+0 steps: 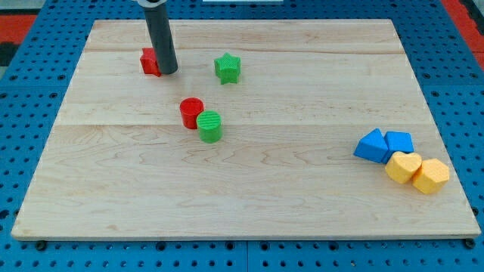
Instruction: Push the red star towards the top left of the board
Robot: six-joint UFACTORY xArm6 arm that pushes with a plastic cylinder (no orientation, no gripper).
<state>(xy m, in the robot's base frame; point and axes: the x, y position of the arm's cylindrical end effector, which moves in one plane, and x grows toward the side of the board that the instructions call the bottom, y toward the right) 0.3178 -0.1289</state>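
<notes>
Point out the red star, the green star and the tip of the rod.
red star (149, 62), camera view, on its left part beside the rod
green star (227, 68), camera view, on its centre
my tip (168, 72), camera view, on the rod's very end

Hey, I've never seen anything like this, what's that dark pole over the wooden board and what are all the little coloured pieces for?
There is one picture, from a single camera looking down at an angle on a wooden board that lies on a blue pegboard.

The dark pole is the end effector of a robot arm. It has no claw, so nothing is held; it only slides its lower end along the board and shoves blocks.

My tip is near the view's top left, touching or almost touching the right side of a red block, which it partly hides. That is the red star to be pushed.

Also on the board: a green star to its right, a red cylinder and a green cylinder side by side in the middle, and at the view's right two blue blocks and two yellow blocks clustered together.
</notes>
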